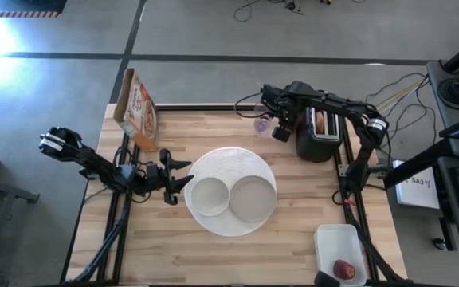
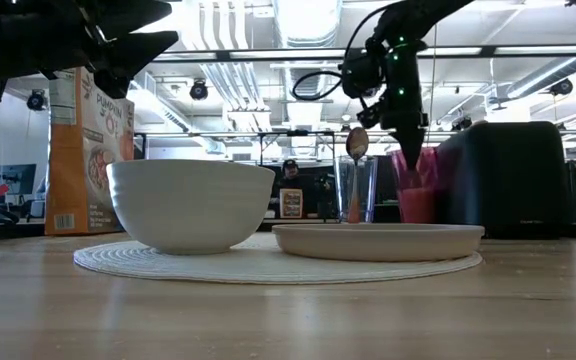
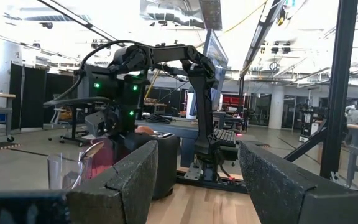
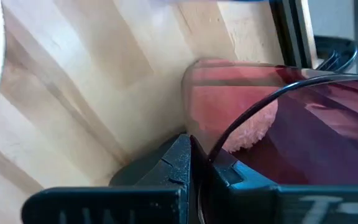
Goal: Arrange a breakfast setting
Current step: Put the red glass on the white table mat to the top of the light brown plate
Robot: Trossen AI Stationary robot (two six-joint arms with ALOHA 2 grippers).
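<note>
A large round white placemat (image 1: 231, 225) lies at mid table. A small white bowl (image 1: 209, 197) and a small grey plate (image 1: 252, 198) sit on it. My right gripper (image 1: 280, 129) is at the far side, shut on a pink tumbler (image 2: 415, 195) next to the toaster. An orange-handled spoon (image 2: 357, 145) stands handle-down in a clear glass (image 2: 356, 190). A bagel half (image 1: 321, 121) sticks out of the toaster's slot. A red apple (image 1: 343, 269) lies in a white tub. My left gripper (image 1: 183, 177) is open and empty, just left of the large placemat. My right gripper holds the pink tumbler by its rim (image 4: 211, 157), one finger inside the cup and one outside. The fingers come from above, pointing down. The tumbler stays upright below them; whether its base is on the table or lifted, I cannot tell.
A black toaster (image 1: 317, 135) stands at the far right, close beside the tumbler. A cereal box (image 1: 138, 108) stands at the far left. The white tub (image 1: 337, 239) is at the near right corner. Bare wood lies along the near edge and left of the placemat.
</note>
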